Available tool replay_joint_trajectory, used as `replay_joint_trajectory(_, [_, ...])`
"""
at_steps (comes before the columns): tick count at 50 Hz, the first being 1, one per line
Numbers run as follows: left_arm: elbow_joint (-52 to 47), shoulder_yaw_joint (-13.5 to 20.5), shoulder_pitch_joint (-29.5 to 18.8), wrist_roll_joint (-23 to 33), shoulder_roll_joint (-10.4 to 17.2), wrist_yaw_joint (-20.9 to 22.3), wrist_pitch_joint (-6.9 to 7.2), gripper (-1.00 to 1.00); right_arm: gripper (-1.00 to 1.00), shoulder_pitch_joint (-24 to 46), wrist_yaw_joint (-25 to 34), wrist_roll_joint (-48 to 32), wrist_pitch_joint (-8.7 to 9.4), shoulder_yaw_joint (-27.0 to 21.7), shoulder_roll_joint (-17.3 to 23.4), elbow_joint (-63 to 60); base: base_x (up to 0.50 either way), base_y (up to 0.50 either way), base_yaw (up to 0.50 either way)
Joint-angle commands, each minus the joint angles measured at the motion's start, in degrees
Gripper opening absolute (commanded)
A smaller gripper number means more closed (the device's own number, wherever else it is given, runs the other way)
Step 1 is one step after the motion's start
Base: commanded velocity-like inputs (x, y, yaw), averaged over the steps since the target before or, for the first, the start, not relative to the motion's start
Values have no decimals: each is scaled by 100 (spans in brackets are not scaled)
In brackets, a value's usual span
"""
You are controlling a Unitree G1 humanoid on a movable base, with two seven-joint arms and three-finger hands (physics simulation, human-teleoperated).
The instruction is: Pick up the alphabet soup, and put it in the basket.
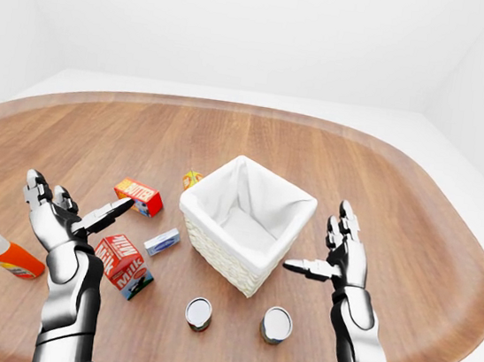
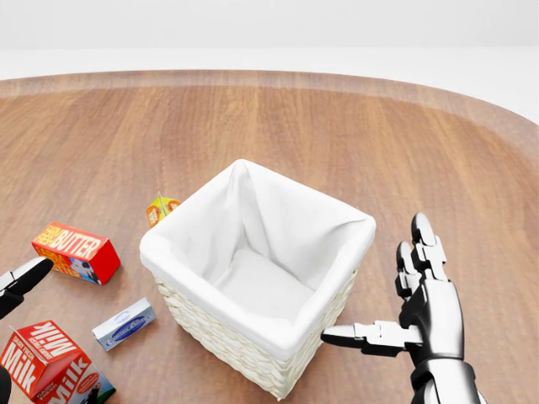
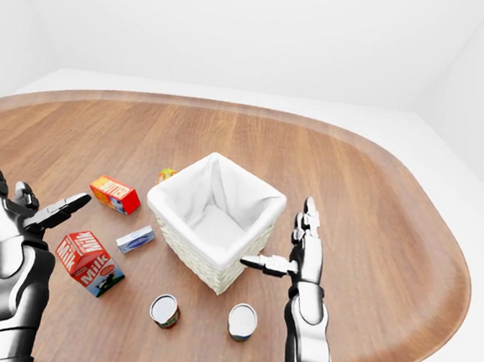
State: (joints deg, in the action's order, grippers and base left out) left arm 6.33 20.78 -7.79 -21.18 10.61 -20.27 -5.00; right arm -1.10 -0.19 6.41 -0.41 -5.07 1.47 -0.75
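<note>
Two tin cans stand near the bottom of the left-eye view, one [image 1: 199,314] on the left and one [image 1: 276,325] on the right. Only their lids show, so I cannot tell which is the alphabet soup. The wicker basket [image 1: 215,251] with a white cloth lining sits just above them, empty. My right hand [image 1: 318,239] is raised to the right of the basket with its fingers spread, open. To the left, above the milk carton [image 1: 124,264], my left hand [image 1: 83,200] is also raised and open. Neither hand touches anything.
Left of the basket lie a red butter box [image 1: 139,195], a small blue-and-white box [image 1: 163,241] and a small orange carton [image 1: 191,178]. An orange bottle with a white cap [image 1: 7,255] lies at the far left. The oval wooden table [image 1: 403,180] curves away at the right.
</note>
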Motion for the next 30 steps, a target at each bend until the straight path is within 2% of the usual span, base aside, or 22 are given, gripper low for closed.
replay_joint_trajectory(1, [13,-1,-2,9,-5,7,0,100,100,8,126,-185,132,57,43,72,0,0,0])
replay_joint_trajectory(4, [-24,-10,11,-12,-8,28,0,100,100,-15,150,-218,150,61,33,23,0,0,0])
replay_joint_trajectory(8, [-2,-7,8,14,-9,25,0,100,100,-126,152,-298,330,105,3,-288,0,0,0])
replay_joint_trajectory(10, [24,-6,-2,16,-8,23,0,100,100,-160,146,-334,361,108,-5,-366,0,0,0])
replay_joint_trajectory(12, [-38,-7,20,26,-12,2,0,100,100,-261,149,-375,503,160,-30,-603,0,0,0])
replay_joint_trajectory(14, [0,-6,6,40,-11,4,0,100,100,-279,214,-331,541,178,-50,-616,0,0,0])
replay_joint_trajectory(16, [-16,-2,15,37,-11,-3,0,100,100,-350,314,6,541,151,-126,-737,0,0,0])
replay_joint_trajectory(23, [46,-1,3,51,-5,-7,0,100,100,-654,142,-296,541,329,-151,-999,0,0,0])
replay_joint_trajectory(30, [46,-5,7,63,-4,-19,0,100,100,-1177,221,-201,541,447,-202,-1458,0,0,0])
